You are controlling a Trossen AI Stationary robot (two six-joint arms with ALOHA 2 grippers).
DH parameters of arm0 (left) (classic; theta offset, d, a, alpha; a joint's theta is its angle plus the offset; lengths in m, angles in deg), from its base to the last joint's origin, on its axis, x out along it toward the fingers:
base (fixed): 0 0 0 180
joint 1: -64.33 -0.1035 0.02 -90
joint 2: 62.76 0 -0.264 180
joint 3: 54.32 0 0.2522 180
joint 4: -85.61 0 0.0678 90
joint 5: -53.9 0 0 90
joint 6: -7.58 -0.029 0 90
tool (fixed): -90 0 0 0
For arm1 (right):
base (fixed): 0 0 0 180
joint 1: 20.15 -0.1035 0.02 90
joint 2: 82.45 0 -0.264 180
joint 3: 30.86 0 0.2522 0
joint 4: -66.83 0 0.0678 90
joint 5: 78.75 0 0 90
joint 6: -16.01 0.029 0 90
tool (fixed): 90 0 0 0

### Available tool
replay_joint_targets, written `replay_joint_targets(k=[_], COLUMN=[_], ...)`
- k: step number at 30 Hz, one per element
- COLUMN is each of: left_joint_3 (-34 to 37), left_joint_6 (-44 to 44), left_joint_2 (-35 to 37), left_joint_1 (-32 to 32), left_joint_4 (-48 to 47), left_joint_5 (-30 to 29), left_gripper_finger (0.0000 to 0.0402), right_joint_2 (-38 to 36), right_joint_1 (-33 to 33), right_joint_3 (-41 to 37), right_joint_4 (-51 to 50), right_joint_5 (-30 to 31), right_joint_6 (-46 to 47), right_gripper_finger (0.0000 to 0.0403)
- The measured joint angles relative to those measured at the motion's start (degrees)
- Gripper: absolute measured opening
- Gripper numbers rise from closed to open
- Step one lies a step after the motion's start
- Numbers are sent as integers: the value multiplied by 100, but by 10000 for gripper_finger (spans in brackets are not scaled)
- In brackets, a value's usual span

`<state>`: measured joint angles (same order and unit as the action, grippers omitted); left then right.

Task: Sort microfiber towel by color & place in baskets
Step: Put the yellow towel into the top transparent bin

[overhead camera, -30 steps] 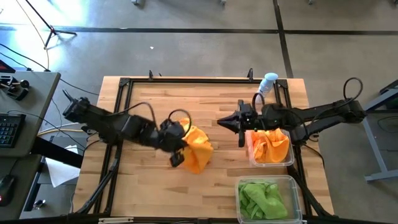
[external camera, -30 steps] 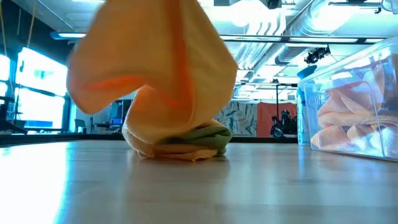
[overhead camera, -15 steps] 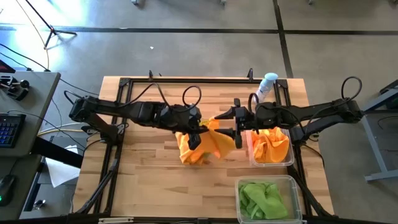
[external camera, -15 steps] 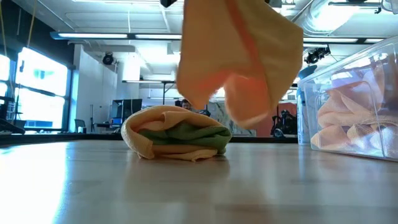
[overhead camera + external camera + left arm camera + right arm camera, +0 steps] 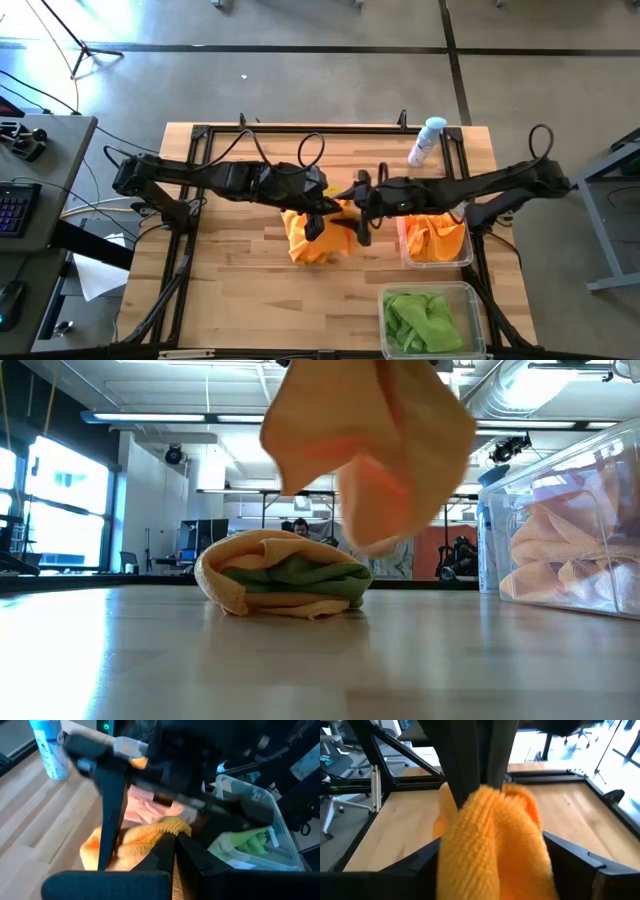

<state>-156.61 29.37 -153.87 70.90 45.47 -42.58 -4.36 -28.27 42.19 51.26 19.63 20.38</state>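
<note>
Left gripper: the left gripper is above the table centre; its two dark fingers are pinched together on the top fold of a bright orange microfiber cloth; the left wrist view shows the fingertips closed on the gathered fabric.
Right gripper: the right gripper faces the left one across the same cloth; its fingers stand spread wide on either side of the orange fabric, which fills the gap between them; whether they touch it cannot be told.
Held cloth: it hangs clear of the wooden table top; long axis roughly vertical, bunched at the top, loose corner pointing down.
Cloth pile: a folded heap of orange cloth wrapped around a lime green cloth lies on the table just below and beside the held cloth; in the high view it shows as an orange mound.
Near basket: a clear plastic rectangular tub at the table's front right edge holds green cloths.
Far basket: a second clear tub just behind it holds orange cloths; the right arm passes over it.
Other: a white-and-blue spray bottle stands at the back right of the table.
</note>
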Motion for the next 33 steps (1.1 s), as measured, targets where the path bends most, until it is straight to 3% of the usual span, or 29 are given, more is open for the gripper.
replay_joint_targets(k=[3,7,19,25,29,33], left_joint_3=[-2,-81,-496,-496,-494,-494], left_joint_6=[-151,-321,-820,-1318,-1546,-1606], left_joint_2=[-2,0,90,95,303,650], left_joint_1=[0,-24,-61,-64,-137,-237], left_joint_4=[79,41,-869,-1191,-1561,-1909], left_joint_5=[-2,-2,-155,-168,-169,-175], left_gripper_finger=[0,0,4,36,63,75], right_joint_2=[148,181,143,57,-55,-95], right_joint_1=[0,0,0,0,0,0], right_joint_3=[0,0,0,13,504,1471], right_joint_4=[16,-95,-400,-510,-1569,-3130], right_joint_5=[0,2,4,6,112,262], right_joint_6=[197,302,465,794,1065,1066], right_gripper_finger=[266,224,15,27,11,9])
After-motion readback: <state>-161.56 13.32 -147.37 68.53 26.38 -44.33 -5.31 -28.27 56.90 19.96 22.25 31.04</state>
